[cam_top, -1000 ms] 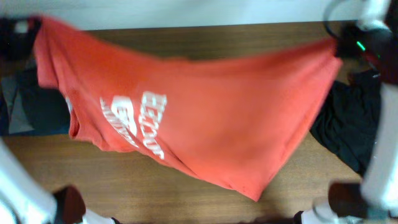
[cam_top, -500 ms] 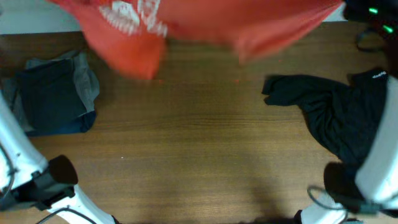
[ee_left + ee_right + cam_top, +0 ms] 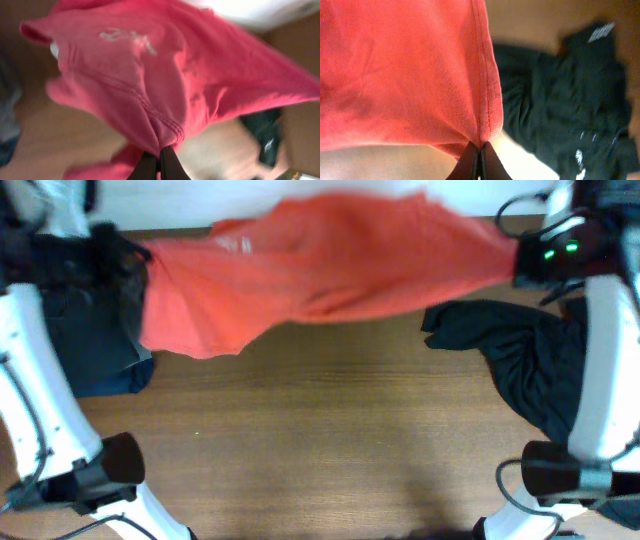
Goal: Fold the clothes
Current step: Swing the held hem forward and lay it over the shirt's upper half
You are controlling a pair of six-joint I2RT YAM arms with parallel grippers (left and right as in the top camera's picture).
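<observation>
T-shirt, orange-red, is held stretched above the far edge of the counter, its hems pinched in the clenched left tool and right tool. A black shirt is crumpled at right. For a clean fold, both ends are best lowered level and taut.

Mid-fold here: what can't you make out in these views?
- Lettering on the T-shirt: blurred, overhead and left wrist.
- Black shirt: right part under the right arm overhead; cut by the frame edge in right wrist.
- Dark pile at left: mostly hidden by T-shirt and left arm, overhead.
</observation>
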